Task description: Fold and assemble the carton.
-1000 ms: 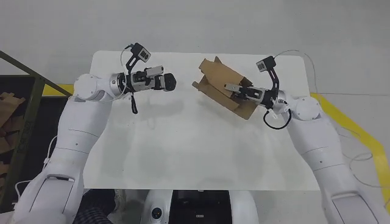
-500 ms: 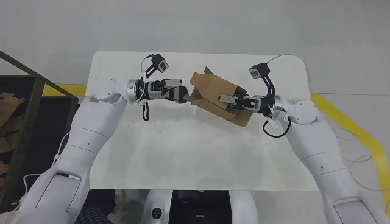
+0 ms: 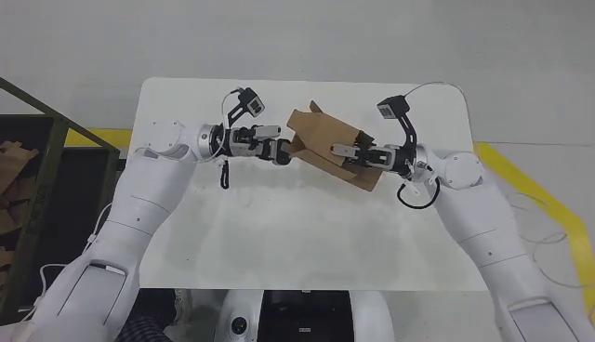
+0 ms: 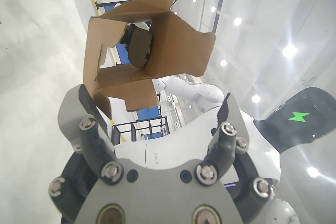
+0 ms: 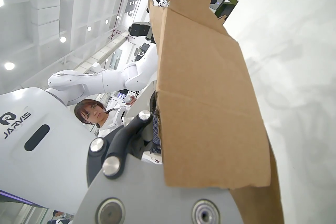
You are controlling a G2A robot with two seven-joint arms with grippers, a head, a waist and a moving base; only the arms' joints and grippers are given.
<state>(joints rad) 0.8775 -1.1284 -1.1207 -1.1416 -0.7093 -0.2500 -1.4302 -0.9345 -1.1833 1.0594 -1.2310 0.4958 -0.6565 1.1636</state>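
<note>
Cardboard carton [image 3: 325,139] clamped in right fingers [image 3: 350,153], one flap edge against spread-apart left fingers [image 4: 88,101]

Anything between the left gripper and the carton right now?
Nothing. In the left wrist view the left gripper stands open, and a flap corner of the carton reaches in beside one finger.

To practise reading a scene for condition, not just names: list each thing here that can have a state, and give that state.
carton: partly opened, flaps loose, not assembled, gripped at one end.
left gripper: open, a carton flap beside one finger.
right gripper: shut on the carton.
</note>
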